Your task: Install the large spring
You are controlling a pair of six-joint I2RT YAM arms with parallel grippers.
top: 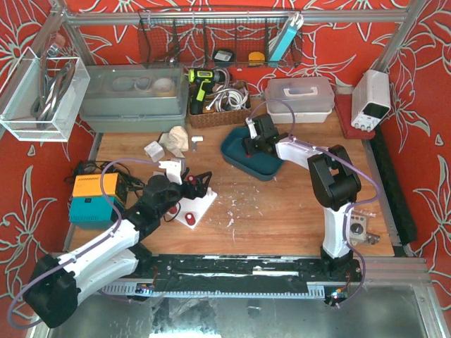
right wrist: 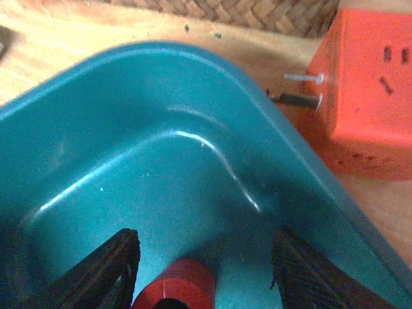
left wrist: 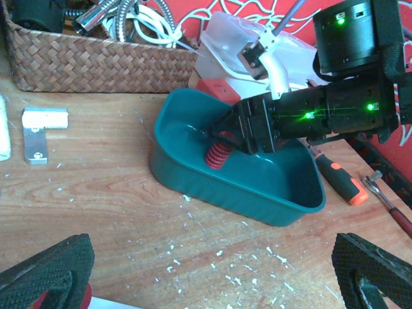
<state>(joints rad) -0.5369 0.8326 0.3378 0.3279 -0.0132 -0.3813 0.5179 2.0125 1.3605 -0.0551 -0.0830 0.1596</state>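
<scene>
The large red spring (left wrist: 217,154) lies in the teal tray (left wrist: 193,183), also seen in the right wrist view (right wrist: 175,286). My right gripper (right wrist: 206,248) is down inside the tray (right wrist: 193,96), open, its fingers either side of the spring's upper end without closing on it. It also shows in the top view (top: 250,144) and the left wrist view (left wrist: 225,132). My left gripper (top: 184,184) is open and empty, over the far end of the white base plate (top: 201,208) that carries red parts. Its fingers (left wrist: 45,270) frame bare wood in front of the tray.
A wicker basket (top: 218,113) of cables stands behind the tray. An orange block (right wrist: 373,90) with pins sits by the tray's far corner. A screwdriver (left wrist: 341,177) lies right of the tray, a white bracket (left wrist: 40,125) left. An orange-and-teal box (top: 91,197) is at the left edge.
</scene>
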